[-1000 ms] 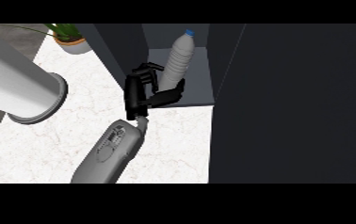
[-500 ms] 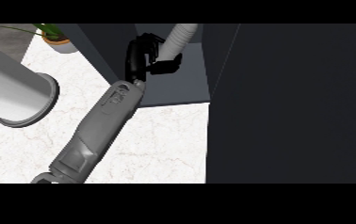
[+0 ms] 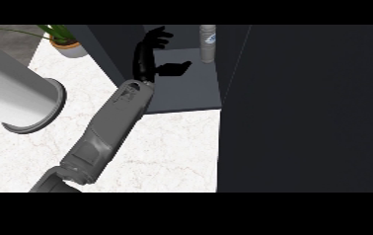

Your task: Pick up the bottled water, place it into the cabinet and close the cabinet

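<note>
The bottled water (image 3: 208, 43), clear with a pale label, stands upright on the dark shelf of the open cabinet (image 3: 186, 93), near its right inner wall. My left hand (image 3: 148, 61) is inside the cabinet just left of the bottle, fingers spread and partly bent toward the bottle, thumb stretched toward the bottle. There is a gap between the hand and the bottle. The hand is open and holds nothing. Its grey forearm (image 3: 109, 125) runs in from the lower left. My right hand does not show.
The cabinet's dark door (image 3: 306, 105) stands open and fills the right side of the view. A large pale cylinder (image 3: 25, 98) sits at the left on the white marble counter (image 3: 171, 152). A potted plant (image 3: 67, 45) stands far left.
The left hand carried the bottle deeper into the cabinet, then let go. The bottle now stands alone on the shelf and the hand has opened just to its left.
</note>
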